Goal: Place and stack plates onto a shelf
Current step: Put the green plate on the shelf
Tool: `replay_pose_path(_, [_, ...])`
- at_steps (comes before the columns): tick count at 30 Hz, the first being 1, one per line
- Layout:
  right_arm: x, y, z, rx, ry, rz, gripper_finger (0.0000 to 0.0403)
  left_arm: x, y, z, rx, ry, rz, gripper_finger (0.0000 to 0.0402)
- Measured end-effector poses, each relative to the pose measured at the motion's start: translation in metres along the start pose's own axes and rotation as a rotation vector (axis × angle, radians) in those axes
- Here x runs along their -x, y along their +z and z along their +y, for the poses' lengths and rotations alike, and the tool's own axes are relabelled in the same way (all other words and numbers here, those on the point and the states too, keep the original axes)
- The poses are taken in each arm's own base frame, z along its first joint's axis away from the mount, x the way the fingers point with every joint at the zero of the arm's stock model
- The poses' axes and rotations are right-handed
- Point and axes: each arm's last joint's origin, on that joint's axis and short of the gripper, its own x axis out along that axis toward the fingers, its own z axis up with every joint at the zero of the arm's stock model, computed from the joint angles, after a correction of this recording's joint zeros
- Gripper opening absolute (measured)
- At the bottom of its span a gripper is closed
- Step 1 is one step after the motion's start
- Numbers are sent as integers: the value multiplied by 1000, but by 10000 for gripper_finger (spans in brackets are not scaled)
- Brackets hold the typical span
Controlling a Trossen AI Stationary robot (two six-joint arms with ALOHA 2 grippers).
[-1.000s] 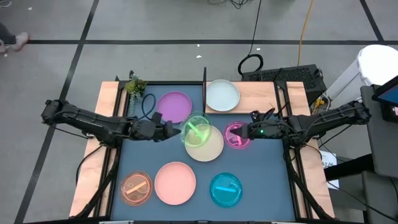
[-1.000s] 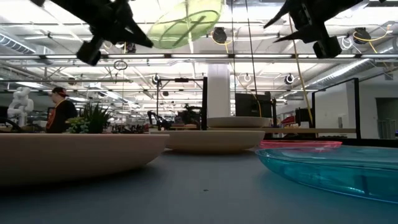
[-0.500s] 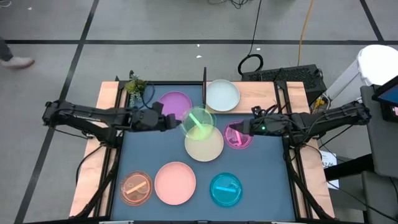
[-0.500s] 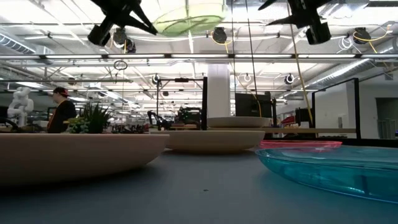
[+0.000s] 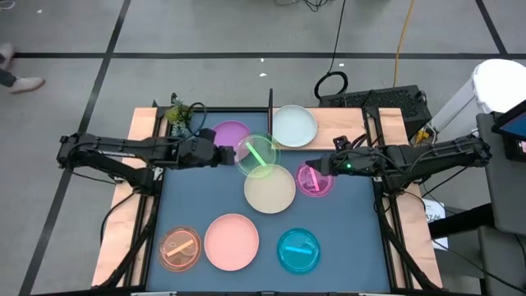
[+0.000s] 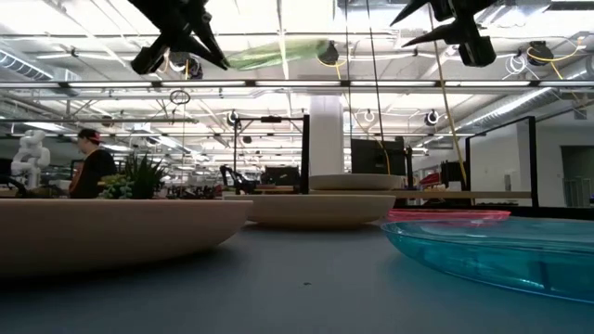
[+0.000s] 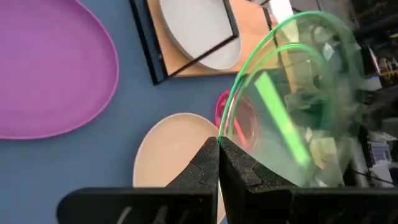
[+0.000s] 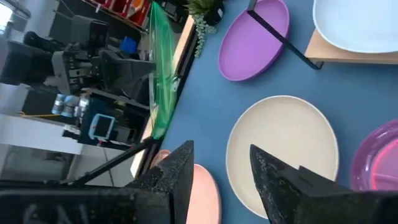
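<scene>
Shelf (image 5: 345,127): carried one pale mint plate (image 5: 293,127). Left gripper (image 5: 233,155) clenched on green dish (image 5: 258,156), raised over worktop (image 5: 345,238) between purple plate (image 5: 228,137) and cream plate (image 5: 269,189). Right gripper (image 5: 313,168), released, over magenta dish (image 5: 316,181).

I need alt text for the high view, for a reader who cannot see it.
The left hand holds a green translucent dish in the air above a dark blue mat, near the pale mint plate on the wooden shelf. The right hand hovers open over the magenta dish.

Bright, even overhead light, soft shadows
</scene>
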Motion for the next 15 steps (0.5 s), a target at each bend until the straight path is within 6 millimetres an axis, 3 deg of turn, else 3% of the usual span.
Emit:
replay_pose_path(6, [0, 1, 1, 69, 0, -28, 141, -18, -14, -5, -26, 6, 23, 3])
replay_pose_path(15, [-3, 0, 0, 269, -13, -27, 141, -29, -27, -12, -38, -15, 24, 3])
